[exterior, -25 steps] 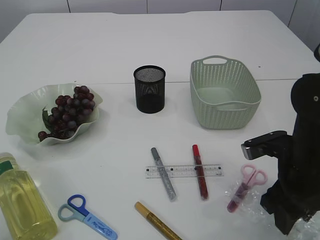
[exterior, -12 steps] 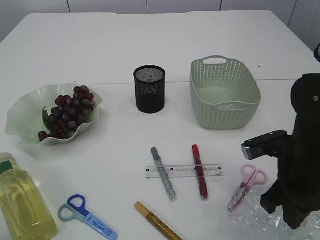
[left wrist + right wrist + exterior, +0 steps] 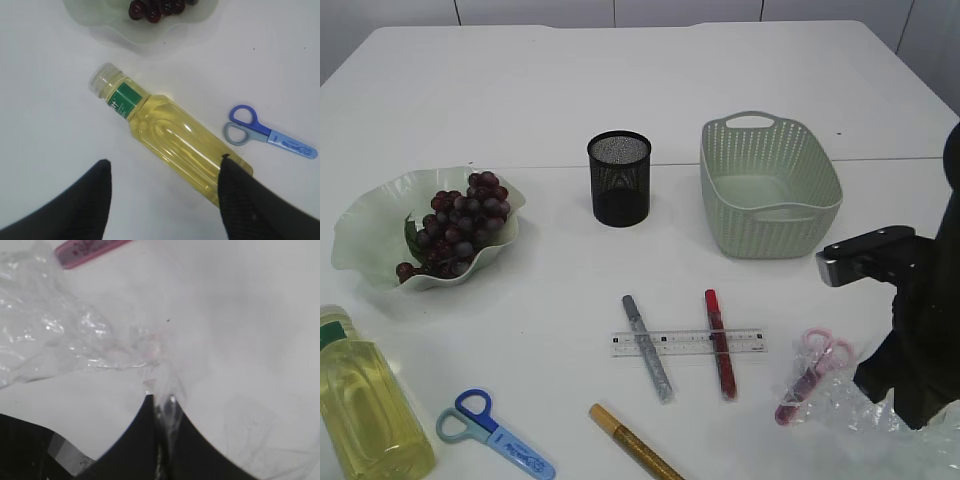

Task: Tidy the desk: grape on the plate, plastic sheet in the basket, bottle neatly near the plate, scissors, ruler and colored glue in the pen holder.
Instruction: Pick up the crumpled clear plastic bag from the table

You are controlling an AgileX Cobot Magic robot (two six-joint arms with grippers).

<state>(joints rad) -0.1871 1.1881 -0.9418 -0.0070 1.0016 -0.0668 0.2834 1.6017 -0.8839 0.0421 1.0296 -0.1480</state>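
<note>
At the table's near right corner, a clear plastic sheet (image 3: pixel 75 335) is pinched between the closed jaws of the right gripper (image 3: pixel 164 407), its crinkled film draped partly over the pink scissors (image 3: pixel 812 372). The green basket (image 3: pixel 769 186) is seen well apart, beside the black mesh pen holder (image 3: pixel 619 177). At the near left, the left gripper (image 3: pixel 165 185) is held wide apart above a yellow bottle (image 3: pixel 170 131) lying on its side. Grapes (image 3: pixel 457 222) are seen on the plate (image 3: pixel 375 225); blue scissors (image 3: pixel 492 431) lie by the bottle, and a clear ruler (image 3: pixel 688 342) and glue sticks (image 3: pixel 647 346) lie across the middle.
</note>
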